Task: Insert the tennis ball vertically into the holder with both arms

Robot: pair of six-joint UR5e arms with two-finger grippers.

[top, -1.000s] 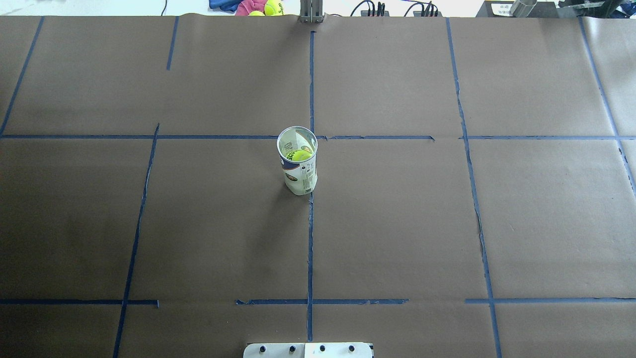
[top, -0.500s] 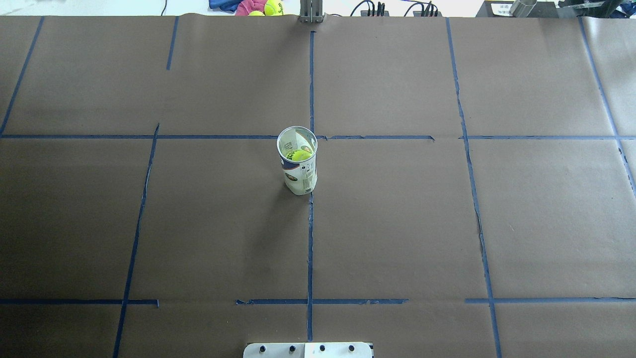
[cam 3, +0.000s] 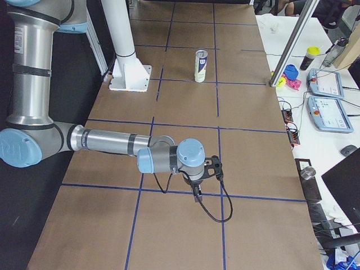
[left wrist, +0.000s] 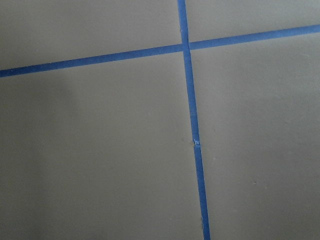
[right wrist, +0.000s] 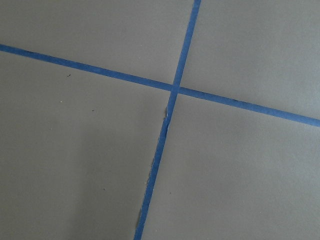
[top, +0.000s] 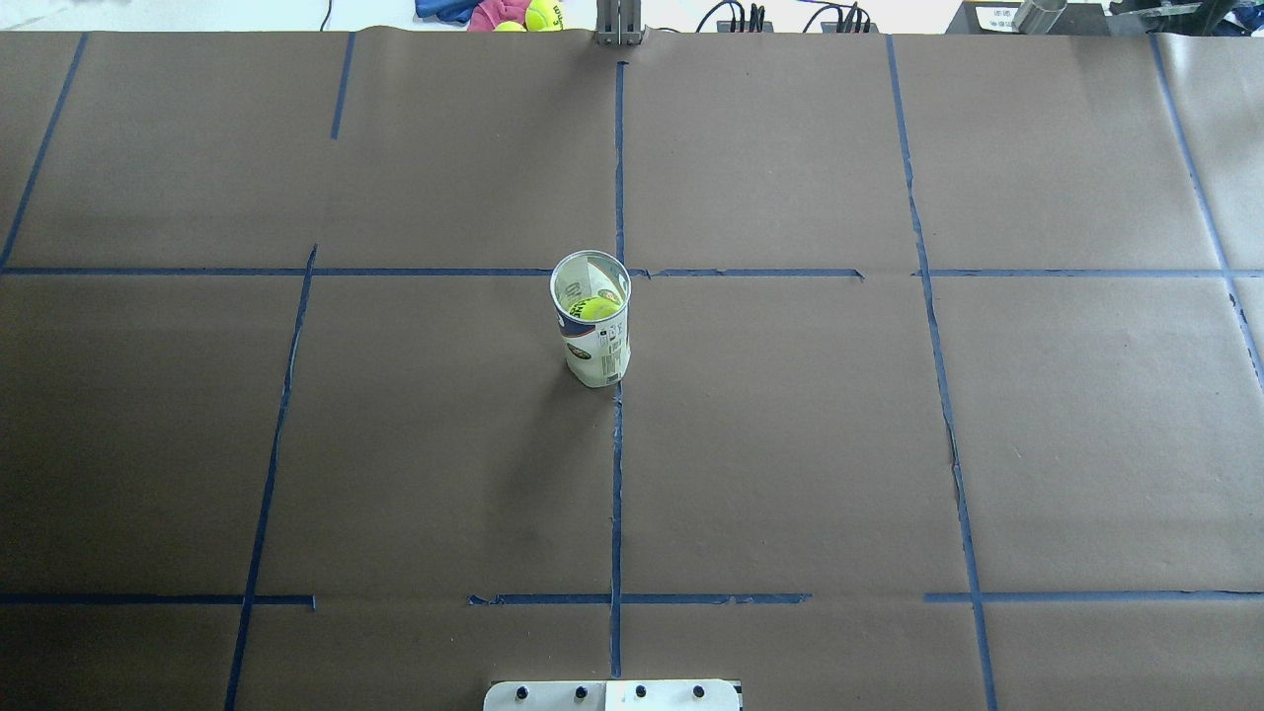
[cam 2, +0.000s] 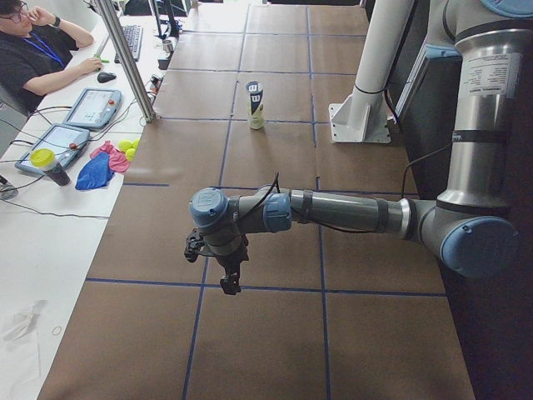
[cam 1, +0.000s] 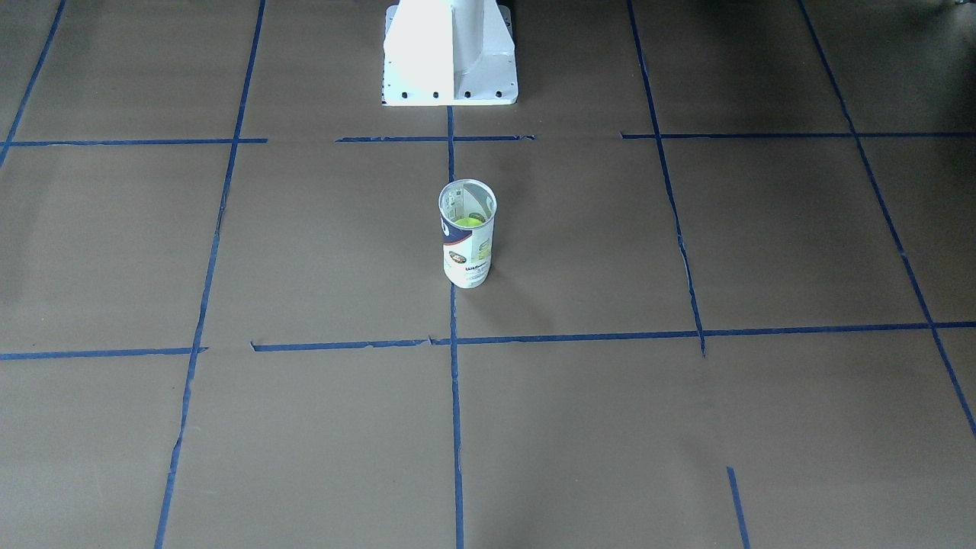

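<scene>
The holder (top: 594,348), a white Wilson can with a navy patch, stands upright near the middle of the brown table, its mouth open upward. The tennis ball (top: 598,308) sits inside it, below the rim, and also shows through the mouth of the holder (cam 1: 467,255) as the ball (cam 1: 468,222) in the front-facing view. Far from the can, at the table's near end in the left side view, the left gripper (cam 2: 229,279) hangs well above the paper. The right gripper (cam 3: 197,194) does the same at the opposite end. Both are open. The wrist views hold only paper and tape.
The white pedestal base (cam 1: 450,57) stands behind the can on the robot's side. Blue tape lines cross the brown paper. Beyond the far edge lie spare balls and coloured cloth (top: 509,14). A person (cam 2: 33,50) sits at a side desk with teach pendants (cam 2: 87,108).
</scene>
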